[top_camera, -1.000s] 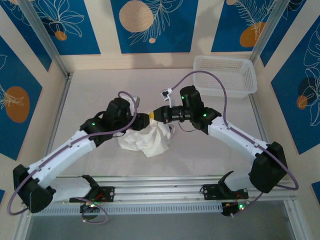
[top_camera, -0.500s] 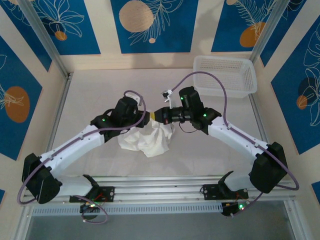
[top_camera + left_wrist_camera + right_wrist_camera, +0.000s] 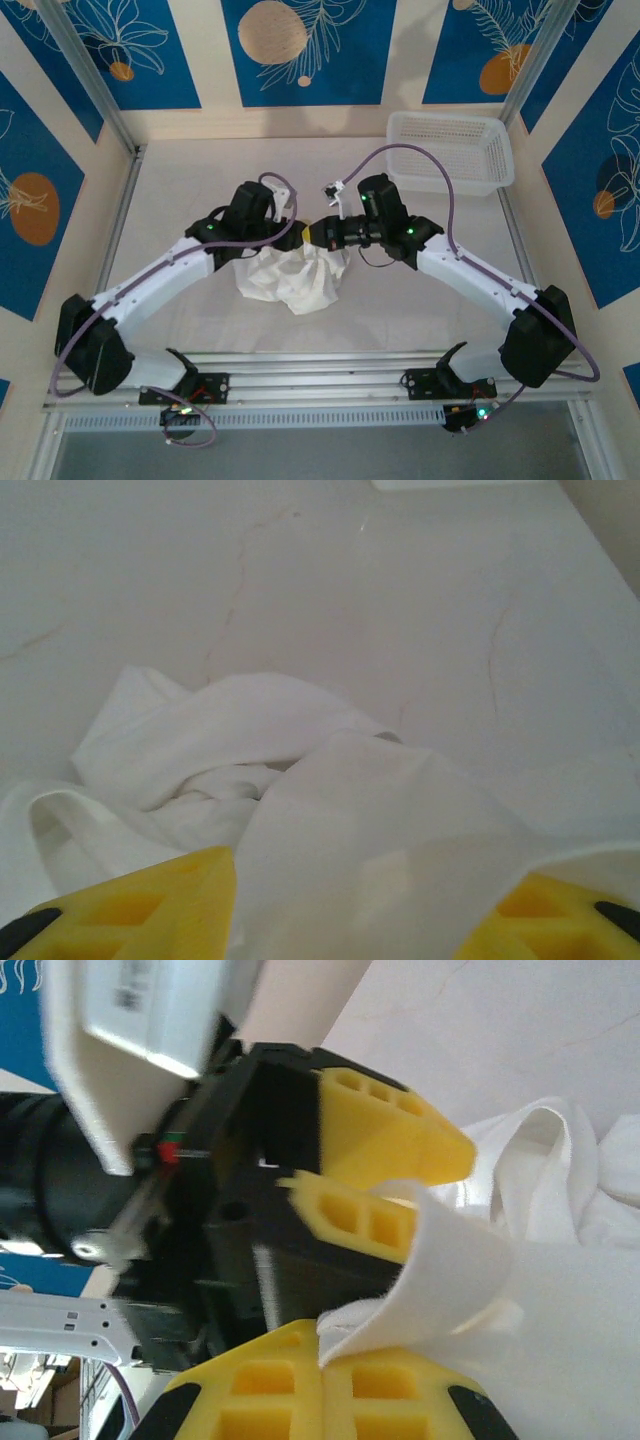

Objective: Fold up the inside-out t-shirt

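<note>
Right claw (image 3: 322,1355) clamped shut on a fold of the inside-out t-shirt (image 3: 295,278). Left claw (image 3: 345,900) fingers apart, straddling a raised flap, not pinching. T-shirt bunched in a heap mid-desk (image 3: 200,180), slightly toward the near edge. Risks: left closing on several layers and tangling the heap; thin cloth slipping; claws nearly tip to tip, likely to collide.

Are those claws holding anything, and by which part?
The right claw pinches a raised fold of the white t-shirt; the left claw is open, with cloth merely draped across it.
</note>
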`<state>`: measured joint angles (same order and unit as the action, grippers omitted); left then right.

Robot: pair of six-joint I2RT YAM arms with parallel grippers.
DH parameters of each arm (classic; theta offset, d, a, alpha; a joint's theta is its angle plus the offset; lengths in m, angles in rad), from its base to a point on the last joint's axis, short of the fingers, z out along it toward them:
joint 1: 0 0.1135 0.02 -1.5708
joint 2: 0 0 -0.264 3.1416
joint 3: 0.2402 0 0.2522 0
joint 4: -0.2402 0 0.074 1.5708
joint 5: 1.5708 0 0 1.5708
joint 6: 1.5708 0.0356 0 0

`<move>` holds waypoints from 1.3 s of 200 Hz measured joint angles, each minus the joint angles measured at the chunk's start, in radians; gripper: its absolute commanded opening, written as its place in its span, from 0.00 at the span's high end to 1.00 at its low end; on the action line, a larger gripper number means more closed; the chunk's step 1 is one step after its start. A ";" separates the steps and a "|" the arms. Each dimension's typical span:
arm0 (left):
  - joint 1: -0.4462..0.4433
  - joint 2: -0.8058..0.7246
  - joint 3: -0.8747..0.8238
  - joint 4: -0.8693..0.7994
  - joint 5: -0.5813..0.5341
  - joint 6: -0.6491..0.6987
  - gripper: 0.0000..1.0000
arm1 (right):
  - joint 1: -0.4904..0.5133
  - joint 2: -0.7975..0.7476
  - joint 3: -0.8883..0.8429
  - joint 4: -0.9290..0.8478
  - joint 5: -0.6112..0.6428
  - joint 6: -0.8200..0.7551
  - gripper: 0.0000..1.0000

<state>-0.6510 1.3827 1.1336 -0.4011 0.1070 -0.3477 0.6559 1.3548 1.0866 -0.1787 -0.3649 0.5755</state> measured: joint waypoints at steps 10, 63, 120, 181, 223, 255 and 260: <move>0.001 0.031 0.005 -0.008 0.002 0.002 0.61 | 0.000 -0.001 0.000 -0.002 0.000 0.000 1.00; 0.044 0.018 0.003 -0.110 -0.049 -0.022 1.00 | -0.017 -0.027 0.005 -0.099 0.160 -0.023 1.00; 0.117 -0.182 0.032 -0.115 0.222 -0.065 1.00 | 0.076 -0.014 0.049 -0.270 0.503 -0.219 0.67; 0.117 -0.163 0.056 -0.135 0.294 -0.084 1.00 | 0.141 -0.013 0.060 -0.191 0.410 -0.264 0.58; 0.118 -0.310 0.034 -0.277 -0.006 -0.080 0.94 | 0.137 -0.021 0.059 -0.180 0.172 -0.303 0.66; 0.123 -0.732 -0.132 -0.330 -0.378 -0.133 0.50 | 0.121 -0.076 0.021 -0.160 0.224 -0.304 0.57; 0.123 -0.779 -0.142 -0.335 -0.422 -0.145 0.48 | 0.109 -0.078 0.018 -0.159 0.249 -0.295 0.56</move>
<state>-0.5278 0.6041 0.9920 -0.7364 -0.3149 -0.4923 0.7650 1.2770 1.1042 -0.3378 -0.1162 0.2806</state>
